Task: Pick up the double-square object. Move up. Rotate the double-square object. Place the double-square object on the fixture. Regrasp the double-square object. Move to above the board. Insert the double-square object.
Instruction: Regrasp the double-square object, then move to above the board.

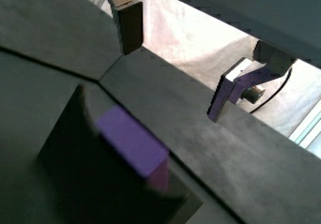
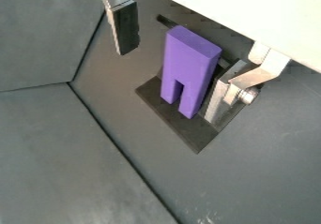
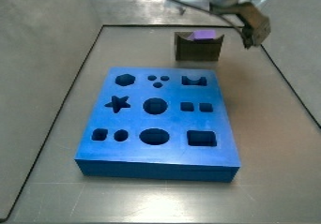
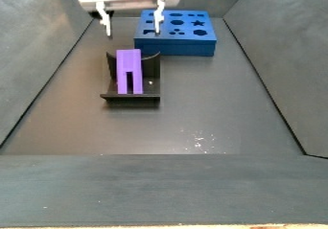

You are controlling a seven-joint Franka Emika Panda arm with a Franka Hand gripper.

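Claw: the claw (image 4: 128,20) hangs wide open with nothing in it. Its 2 fingers (image 2: 124,26) are well apart, 1 silver plate with a dark pad showing clearly in both wrist views.

Piece: the double-square object (image 4: 129,71) stands on the fixture (image 4: 130,97), leaning against its back wall. It's lilac, with a slot cut up from its lower end.

Key relation: the piece sits straight below the claw and a touch toward the camera in a side view (image 4: 129,71). So the regrasp looks like mostly a plain drop.

Long axis: it runs up along the fixture's back plate, top end pointing toward the claw.

Finger line-up: in a wrist view the piece (image 2: 189,68) lies between the 2 fingers, nearer the silver one (image 2: 238,87). My guess is it needs a small sideways nudge before closing.

Board: the blue board (image 4: 179,32) is behind the claw in that side view, close to the fixture.

Stage: placing looks done, regrasp not yet started, by my read.

Surface: the dark grey desk (image 4: 205,127) is flat and matte.

Room: grey walls slope up on both sides; there's free space around the fixture.
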